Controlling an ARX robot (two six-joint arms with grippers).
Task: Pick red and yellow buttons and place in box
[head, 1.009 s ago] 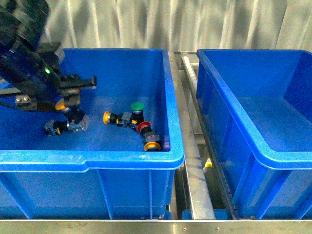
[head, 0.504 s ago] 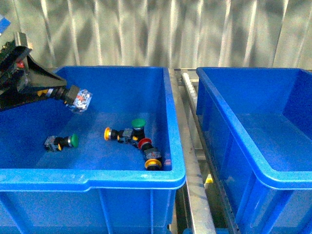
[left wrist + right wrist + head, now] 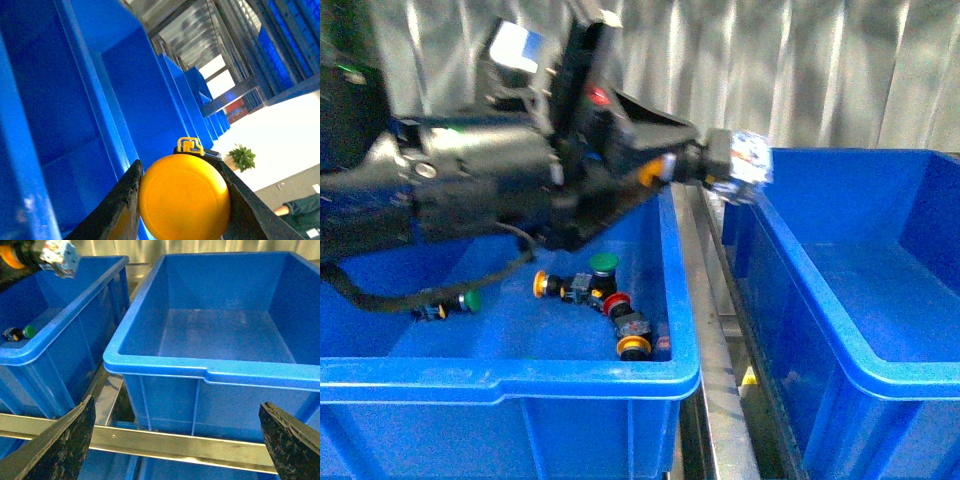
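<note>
My left gripper (image 3: pixel 692 162) is shut on a yellow button (image 3: pixel 738 160), held in the air above the gap between the two bins, at the left rim of the right blue box (image 3: pixel 840 335). In the left wrist view its yellow cap (image 3: pixel 184 197) fills the space between both fingers. More buttons lie in the left blue bin (image 3: pixel 520 372): a yellow-capped one (image 3: pixel 541 285), a red-capped one (image 3: pixel 614 303) and another yellow-capped one (image 3: pixel 633 346). My right gripper (image 3: pixel 180 445) is open, low in front of the right box (image 3: pixel 210 371), which shows only its bare floor.
Two green-capped buttons (image 3: pixel 604 263) (image 3: pixel 470 300) also lie in the left bin. A metal roller rail (image 3: pixel 715 330) runs between the bins, and a steel crossbar (image 3: pixel 165 442) passes below the box front. A corrugated wall stands behind.
The left arm has swung right and up from over the left bin's left side, carrying the yellow button to the right box's left rim. The buttons in the bin stayed put.
</note>
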